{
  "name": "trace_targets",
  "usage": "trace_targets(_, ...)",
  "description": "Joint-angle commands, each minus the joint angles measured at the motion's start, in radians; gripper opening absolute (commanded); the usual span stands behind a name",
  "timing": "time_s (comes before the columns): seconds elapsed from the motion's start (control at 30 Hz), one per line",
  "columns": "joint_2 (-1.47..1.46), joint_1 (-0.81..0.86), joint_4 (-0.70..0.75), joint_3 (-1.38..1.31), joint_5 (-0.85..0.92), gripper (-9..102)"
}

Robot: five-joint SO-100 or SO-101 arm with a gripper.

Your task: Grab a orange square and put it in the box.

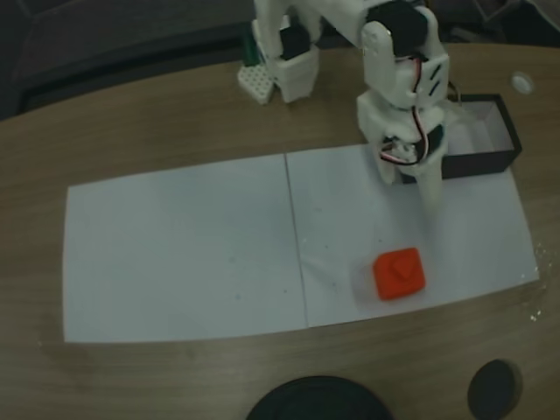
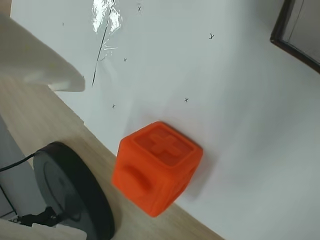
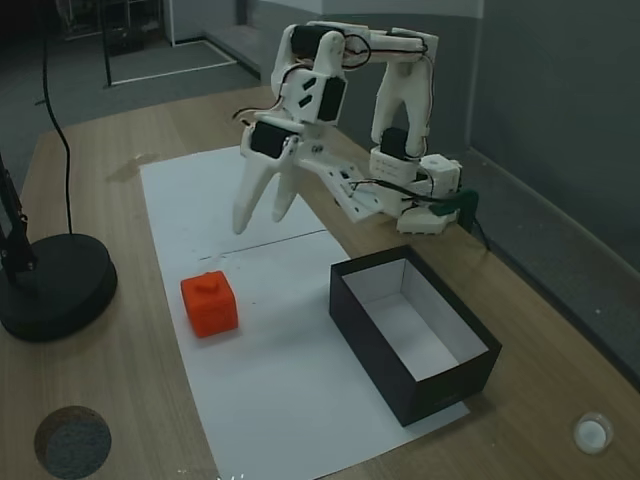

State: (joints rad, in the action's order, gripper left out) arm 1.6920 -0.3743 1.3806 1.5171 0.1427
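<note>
The end effector (image 3: 258,220) hangs empty, fingers slightly spread; the orange square (image 3: 210,303) sits below and just ahead, untouched.

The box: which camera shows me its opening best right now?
A fixed view shows the box best: the whole rim and white inside are in sight. In the other fixed view the box is partly hidden behind the arm. The wrist view catches a dark corner of it; the orange square dominates there.
</note>
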Motion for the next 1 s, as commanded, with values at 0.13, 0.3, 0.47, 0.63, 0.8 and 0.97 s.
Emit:
trace_targets(0.13, -0.256, 0.034, 0.063, -0.285, -0.005, 30)
trace_targets(0.3, -0.314, 0.038, 0.063, -0.374, -0.015, 34)
trace_targets(0.47, -0.321, 0.034, 0.058, -0.426, -0.06, 39)
trace_targets(0.63, -0.331, 0.04, 0.02, -0.414, -0.058, 39)
trace_targets(0.8, -0.433, 0.043, 0.018, -0.445, -0.058, 39)
trace_targets(0.97, -0.557, 0.066, 0.0, -0.514, -0.063, 39)
